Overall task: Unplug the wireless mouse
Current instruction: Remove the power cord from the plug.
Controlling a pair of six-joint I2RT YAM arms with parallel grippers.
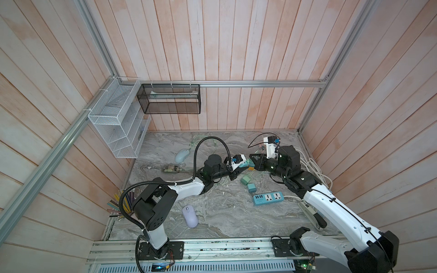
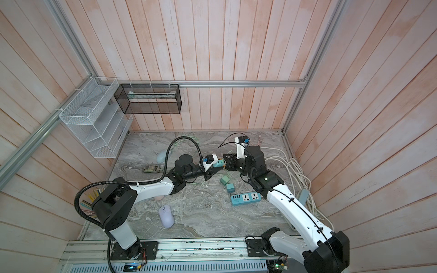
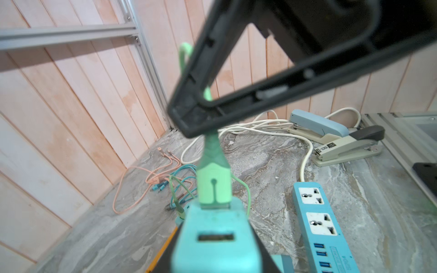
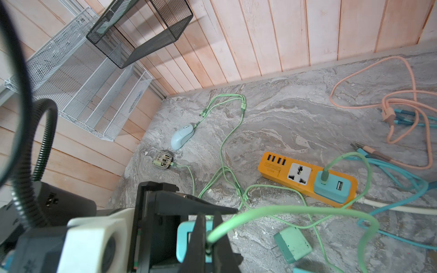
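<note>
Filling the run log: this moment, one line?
left gripper: grips teal adapter | right gripper: pinches green cable | plug: in adapter

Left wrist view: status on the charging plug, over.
Left gripper shut on teal adapter. Right gripper shut on green cable behind green USB plug. Plug seated in adapter. Loose cables below, none blocking.

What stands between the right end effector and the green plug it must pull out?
Nothing visible. The right end effector is shut on the cable right behind the plug, which sits in the adapter held by the left end effector.
</note>
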